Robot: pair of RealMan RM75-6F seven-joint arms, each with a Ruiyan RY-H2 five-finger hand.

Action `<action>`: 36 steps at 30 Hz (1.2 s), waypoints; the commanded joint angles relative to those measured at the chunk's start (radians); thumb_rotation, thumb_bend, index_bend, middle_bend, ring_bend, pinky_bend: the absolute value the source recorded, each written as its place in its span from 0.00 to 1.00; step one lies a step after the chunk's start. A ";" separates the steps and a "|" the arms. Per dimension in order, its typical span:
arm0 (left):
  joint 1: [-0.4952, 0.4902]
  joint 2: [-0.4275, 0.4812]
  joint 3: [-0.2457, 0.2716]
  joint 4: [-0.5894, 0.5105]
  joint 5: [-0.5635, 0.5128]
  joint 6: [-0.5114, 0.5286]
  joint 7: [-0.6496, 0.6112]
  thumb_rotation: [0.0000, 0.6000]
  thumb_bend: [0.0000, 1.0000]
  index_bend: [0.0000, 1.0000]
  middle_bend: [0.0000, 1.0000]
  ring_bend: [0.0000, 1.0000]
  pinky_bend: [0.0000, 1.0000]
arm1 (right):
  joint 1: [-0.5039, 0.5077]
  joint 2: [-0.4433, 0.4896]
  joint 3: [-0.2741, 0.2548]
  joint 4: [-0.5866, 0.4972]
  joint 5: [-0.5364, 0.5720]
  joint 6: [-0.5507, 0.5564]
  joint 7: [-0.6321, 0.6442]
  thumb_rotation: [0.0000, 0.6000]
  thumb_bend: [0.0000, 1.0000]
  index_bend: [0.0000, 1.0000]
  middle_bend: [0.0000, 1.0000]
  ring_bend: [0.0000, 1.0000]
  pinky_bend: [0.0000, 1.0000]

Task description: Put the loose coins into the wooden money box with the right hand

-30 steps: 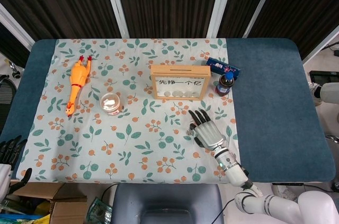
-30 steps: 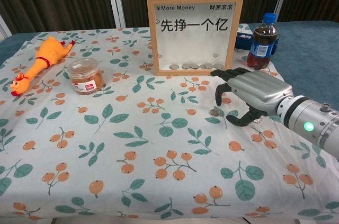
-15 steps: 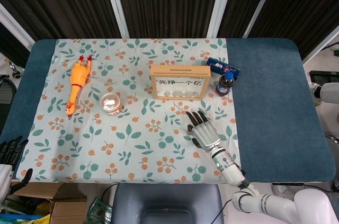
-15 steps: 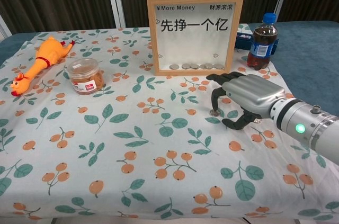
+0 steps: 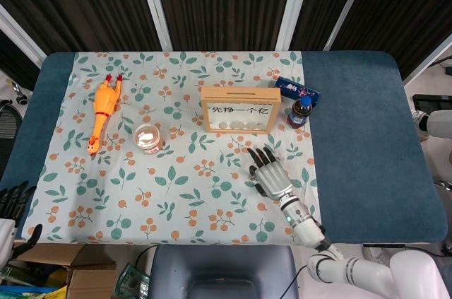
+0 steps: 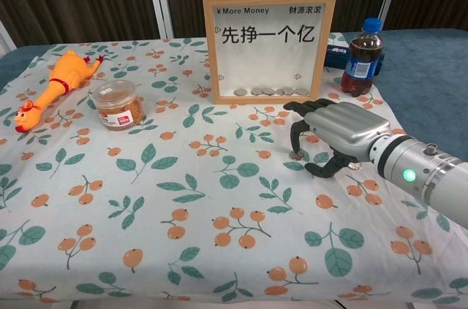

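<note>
The wooden money box (image 6: 269,44) stands upright at the back centre, also seen in the head view (image 5: 237,109). Several coins (image 6: 270,92) lie along its bottom behind the window. A loose coin (image 6: 296,155) lies on the floral cloth in front of the box. My right hand (image 6: 333,134) hovers palm down over it, fingers spread and curved, with one fingertip (image 6: 295,150) touching the coin. Nothing is held between thumb and fingers. From above, the right hand (image 5: 272,177) is below the box. My left hand (image 5: 14,203) hangs off the table's near left corner, holding nothing.
A cola bottle (image 6: 360,59) stands just right of the box, with a blue packet (image 5: 298,90) behind it. A lidded snack jar (image 6: 118,104) and an orange rubber chicken (image 6: 51,86) lie on the left of the cloth.
My right hand has shifted a little left and lower, so a fingertip now meets the loose coin. The left hand and all other things have stayed put.
</note>
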 commanded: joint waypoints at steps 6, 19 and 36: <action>0.001 0.002 -0.002 0.002 -0.002 0.003 -0.008 1.00 0.41 0.00 0.00 0.00 0.00 | 0.007 -0.004 0.000 0.008 0.011 0.002 -0.003 1.00 0.53 0.55 0.03 0.00 0.00; 0.001 0.002 -0.002 0.003 -0.003 0.002 -0.010 1.00 0.41 0.00 0.00 0.00 0.00 | 0.019 -0.015 0.002 0.025 0.023 0.004 0.005 1.00 0.53 0.55 0.03 0.00 0.00; 0.000 0.003 -0.002 0.006 -0.005 -0.002 -0.016 1.00 0.41 0.00 0.00 0.00 0.00 | 0.037 -0.036 0.002 0.054 0.038 -0.005 0.003 1.00 0.54 0.60 0.05 0.00 0.00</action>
